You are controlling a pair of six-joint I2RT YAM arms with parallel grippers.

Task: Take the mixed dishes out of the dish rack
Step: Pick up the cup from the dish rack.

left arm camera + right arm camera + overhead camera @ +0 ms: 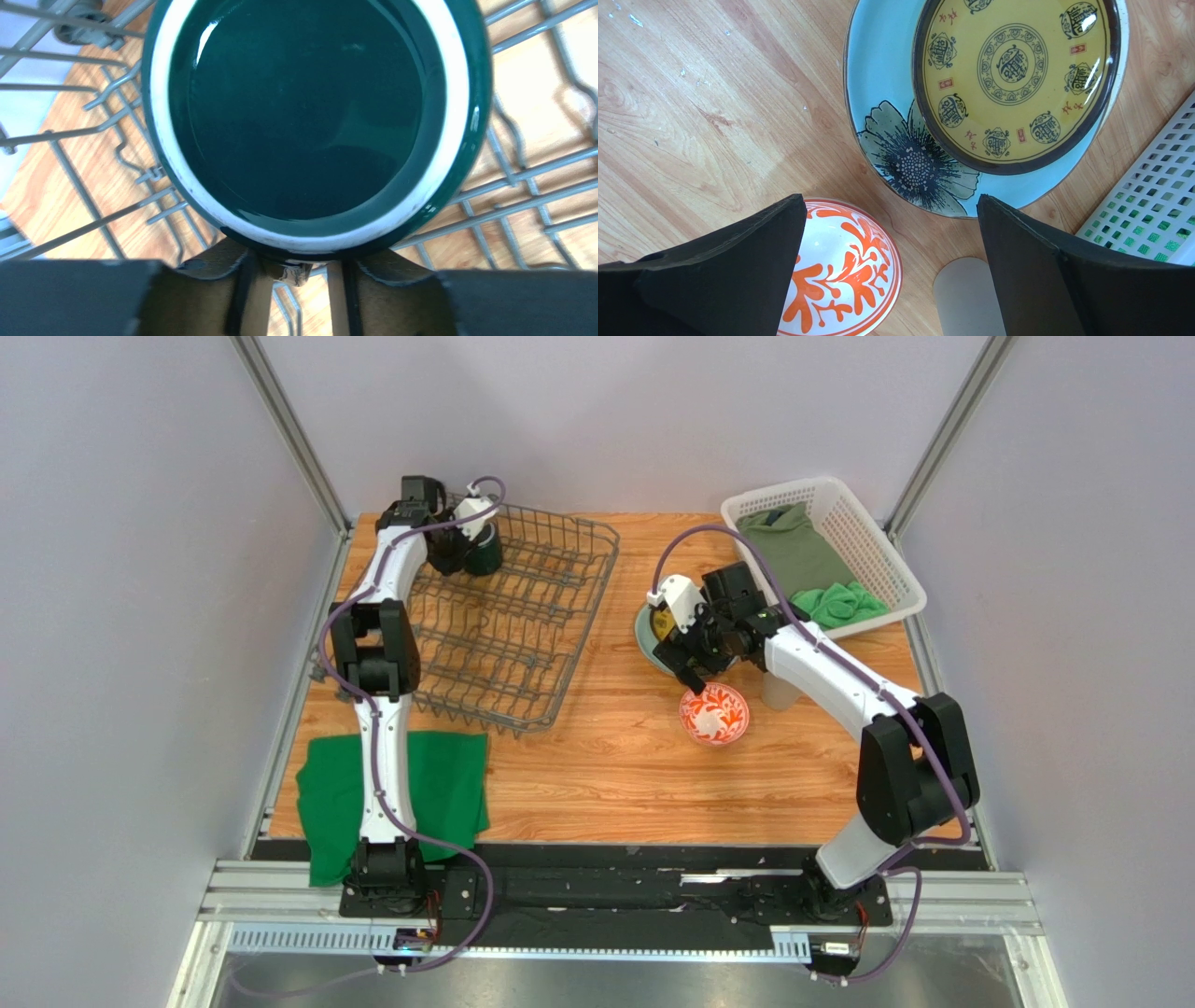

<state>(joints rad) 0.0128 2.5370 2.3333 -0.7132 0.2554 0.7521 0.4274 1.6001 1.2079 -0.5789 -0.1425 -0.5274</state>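
The dark green mug [483, 549] stands upside down in the far left corner of the dish rack [522, 637]. In the left wrist view its base [309, 119] fills the frame above the rack wires [523, 192]. My left gripper [298, 280] is closed narrowly on the mug's handle. The yellow patterned plate [1015, 77] lies on the pale teal plate [885, 63] on the table. The red-and-white bowl [840, 276] and the beige cup [969, 297] stand beside them. My right gripper [891, 206] is open and empty above these. The cream bowl is not in view.
A white lattice basket [881, 546] with green cloths stands at the back right, close to the plates. A green cloth [421, 784] lies at the near left, by the rack's front edge. The rest of the rack holds no dishes that I can see.
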